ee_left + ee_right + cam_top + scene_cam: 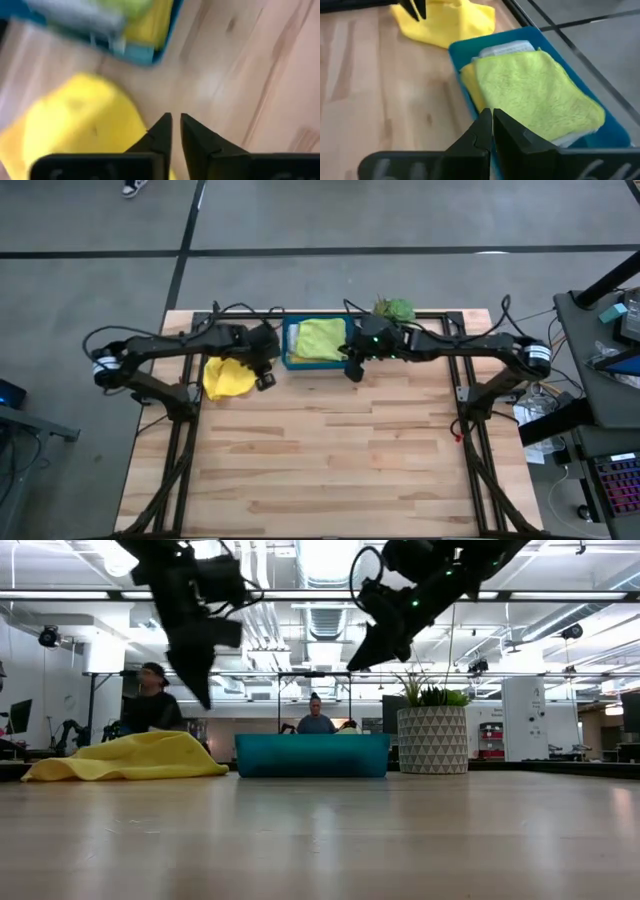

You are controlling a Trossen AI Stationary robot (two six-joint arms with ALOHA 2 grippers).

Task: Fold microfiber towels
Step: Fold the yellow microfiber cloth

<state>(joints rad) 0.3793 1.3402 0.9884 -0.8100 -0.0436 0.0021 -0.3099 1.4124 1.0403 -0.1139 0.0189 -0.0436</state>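
Observation:
A loose yellow towel (228,377) lies crumpled on the table left of the teal tray (288,345); it also shows in the low view (130,758) and the left wrist view (75,120). A folded lime green towel (535,85) lies on top of a stack in the tray, above a yellow one (467,82) and a pale one (505,48). My left gripper (265,377) is shut and empty, raised above the table beside the loose towel's right edge. My right gripper (352,370) is shut and empty, raised at the tray's near right corner.
A potted plant (393,308) stands behind the tray's right end, in a patterned pot (432,740). Bare wooden table (330,450) spreads toward the near edge. People show in the room beyond the table in the low view.

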